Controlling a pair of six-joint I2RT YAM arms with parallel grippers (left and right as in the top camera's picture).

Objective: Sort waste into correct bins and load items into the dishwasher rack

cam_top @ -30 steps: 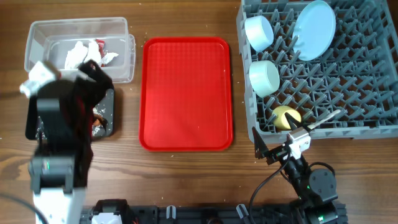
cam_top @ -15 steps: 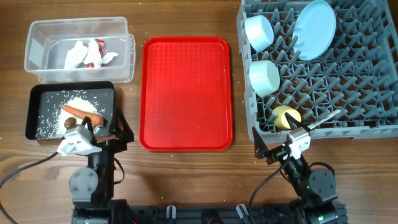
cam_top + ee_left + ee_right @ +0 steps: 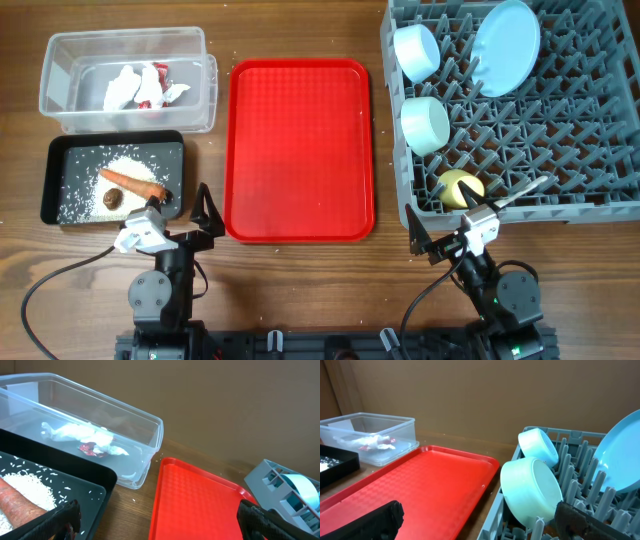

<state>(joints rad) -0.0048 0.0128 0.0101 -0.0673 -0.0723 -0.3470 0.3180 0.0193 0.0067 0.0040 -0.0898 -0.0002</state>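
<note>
Now | left claw [image 3: 159, 517] open, beside black tray [image 3: 48, 185] | right claw [image 3: 477, 517] open, beside rack [image 3: 590, 150]

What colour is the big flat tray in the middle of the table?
The flat tray is bright red, clearest in the overhead view.

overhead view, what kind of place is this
Most likely a robot lab bench staged as a kitchen clean-up station: a wooden table with robot arms at its near edge, a grey dishwasher rack holding a plate and bowls, and a clear tub of paper scraps beside a black tray of rice.
</note>
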